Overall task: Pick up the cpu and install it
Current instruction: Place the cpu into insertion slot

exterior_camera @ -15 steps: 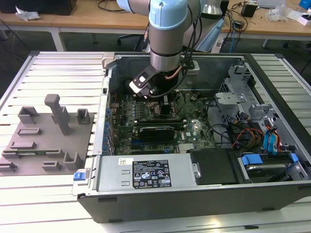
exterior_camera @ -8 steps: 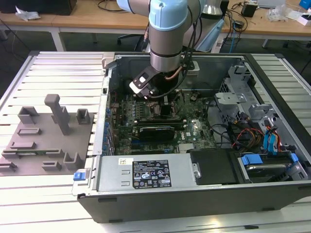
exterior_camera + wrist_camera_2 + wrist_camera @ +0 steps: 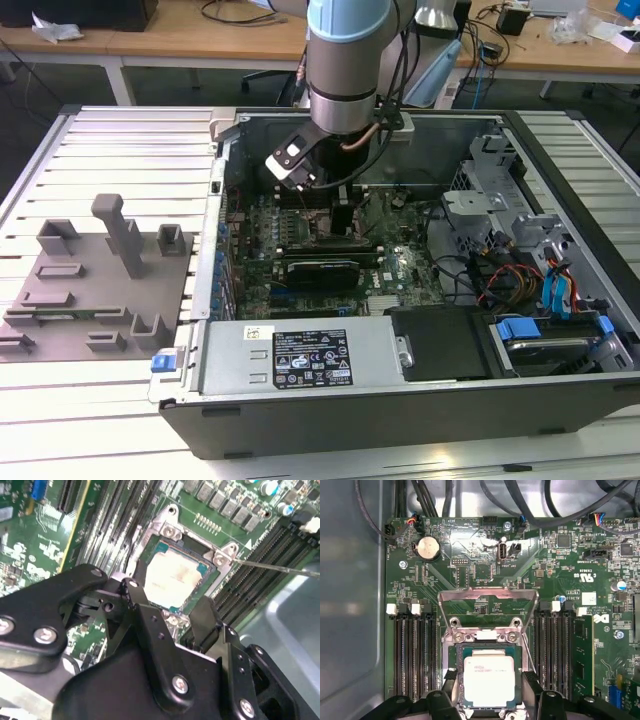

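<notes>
The cpu [image 3: 490,677], a flat square chip with a silvery-grey top, lies flat in the socket on the green motherboard [image 3: 470,570], also seen in the second wrist view as cpu [image 3: 172,577]. My gripper [image 3: 489,680] hangs just above it, one black finger [image 3: 448,676] on each side and a narrow gap between each finger and the chip's edges. It is open, as gripper [image 3: 167,600] also shows. The socket's metal load plate [image 3: 487,596] stands flipped up. In the exterior view my gripper [image 3: 342,218] reaches down into the open computer case [image 3: 400,400].
Memory slots [image 3: 412,655] flank the socket on both sides. A thin metal lever [image 3: 280,568] sticks out beside the socket. Cables [image 3: 530,500] run along the case wall. Grey fixture blocks [image 3: 100,280] sit on the slatted table at the exterior view's left. Drive cage [image 3: 540,270] is at its right.
</notes>
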Tool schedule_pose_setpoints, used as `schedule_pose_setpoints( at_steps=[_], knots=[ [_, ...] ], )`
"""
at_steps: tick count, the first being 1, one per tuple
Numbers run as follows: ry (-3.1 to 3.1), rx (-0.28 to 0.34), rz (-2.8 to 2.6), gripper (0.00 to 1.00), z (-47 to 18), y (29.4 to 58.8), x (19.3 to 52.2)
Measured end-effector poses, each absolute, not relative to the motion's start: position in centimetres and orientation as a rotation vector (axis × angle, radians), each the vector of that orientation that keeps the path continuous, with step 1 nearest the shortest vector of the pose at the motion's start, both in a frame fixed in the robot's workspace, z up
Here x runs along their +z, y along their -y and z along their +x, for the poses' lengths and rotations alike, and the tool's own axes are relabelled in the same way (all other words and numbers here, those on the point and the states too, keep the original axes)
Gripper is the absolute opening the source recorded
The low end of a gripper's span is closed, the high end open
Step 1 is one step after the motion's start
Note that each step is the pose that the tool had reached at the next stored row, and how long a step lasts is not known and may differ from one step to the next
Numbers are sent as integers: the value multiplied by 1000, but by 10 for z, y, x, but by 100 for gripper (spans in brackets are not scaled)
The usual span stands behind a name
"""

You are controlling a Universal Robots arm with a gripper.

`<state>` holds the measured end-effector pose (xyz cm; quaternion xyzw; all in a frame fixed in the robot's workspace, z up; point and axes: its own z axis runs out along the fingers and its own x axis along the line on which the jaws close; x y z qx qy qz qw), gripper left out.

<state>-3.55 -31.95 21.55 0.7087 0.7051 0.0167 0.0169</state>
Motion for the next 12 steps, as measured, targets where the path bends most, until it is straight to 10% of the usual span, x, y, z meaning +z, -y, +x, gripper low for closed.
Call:
schedule_pose_setpoints(
  at_steps=[4,12],
  knots=[
    [-2192,51,2203,60,-35,320,216],
    [-2192,51,2203,17,-36,320,216]
  ],
)
